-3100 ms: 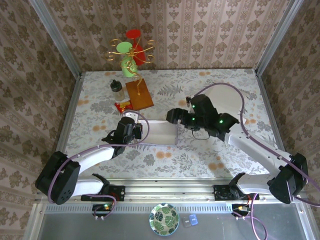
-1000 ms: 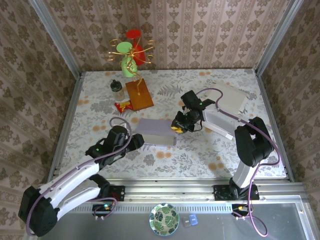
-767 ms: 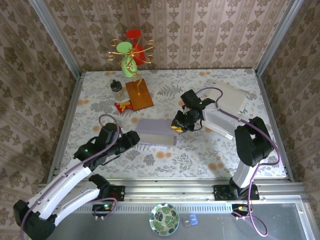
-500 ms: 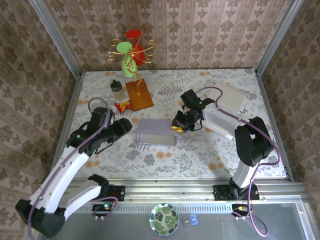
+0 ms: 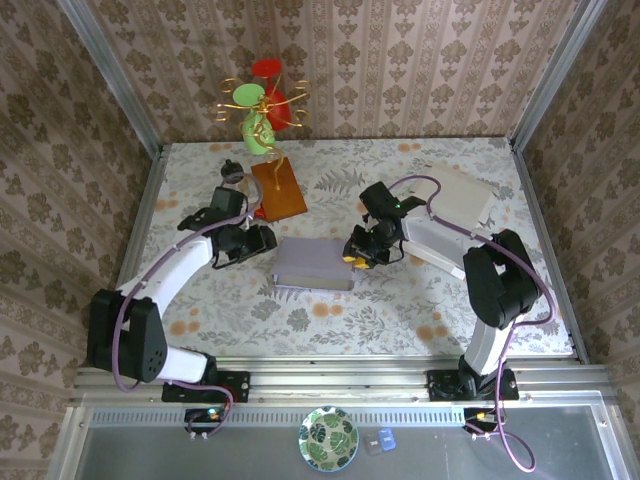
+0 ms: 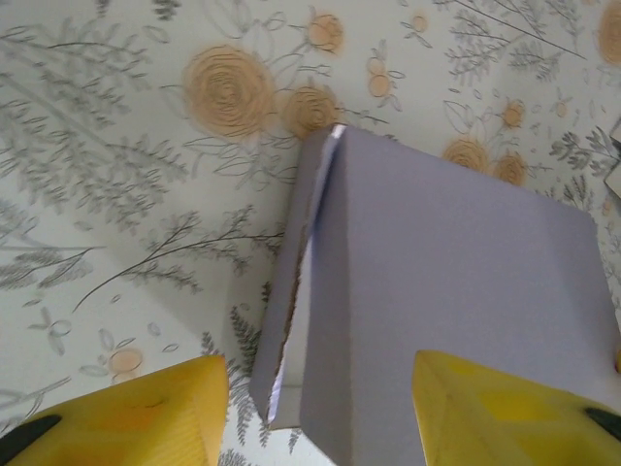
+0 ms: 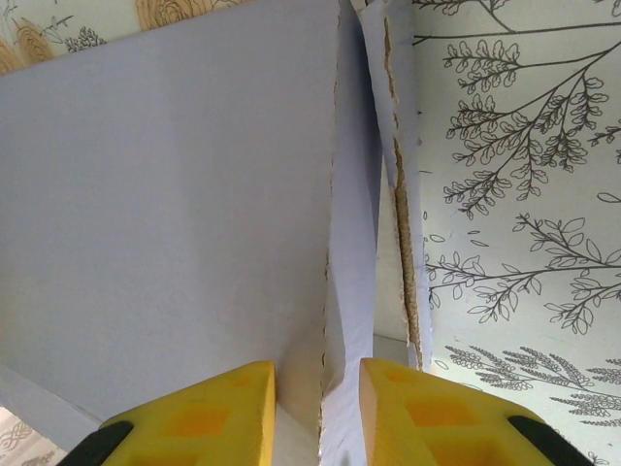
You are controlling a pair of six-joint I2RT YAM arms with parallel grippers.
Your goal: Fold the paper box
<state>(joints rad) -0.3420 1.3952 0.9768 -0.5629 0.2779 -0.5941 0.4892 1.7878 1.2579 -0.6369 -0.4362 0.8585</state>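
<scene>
The table [image 5: 420, 300] is slick under both grippers, so the main risk is that a push from one side alone makes the box slide instead of creasing it.

The box [image 5: 313, 262] stands partly folded between the two grippers, one end at each. From the left wrist, the box [image 6: 456, 282] sits just ahead of the fingertips. From the right wrist, the box [image 7: 165, 194] runs straight out in front.

The wooden board [image 5: 278, 190] lies just behind the left gripper [image 5: 255, 243]. A wide swing of that wrist could knock it.

The left gripper [image 6: 315, 364] stands about half open and holds nothing. If it closes from here it may catch only the corner and crumple it, or miss the box altogether.

The right gripper [image 5: 352, 256] is at the box's other end. In its own view the right gripper [image 7: 318, 371] has its fingers a narrow way apart, astride the box's edge. I cannot tell whether they pinch it. If the hold is loose, a lift would probably let the edge slip out. If it is tight, a twist could tear the seam.

The side flap [image 7: 393, 146] gapes beside the right fingers, its raw edge showing. From the left wrist, the side flap [image 6: 291, 311] also stands away from the top panel. A fingertip could snag under it and fold it the wrong way.
</scene>
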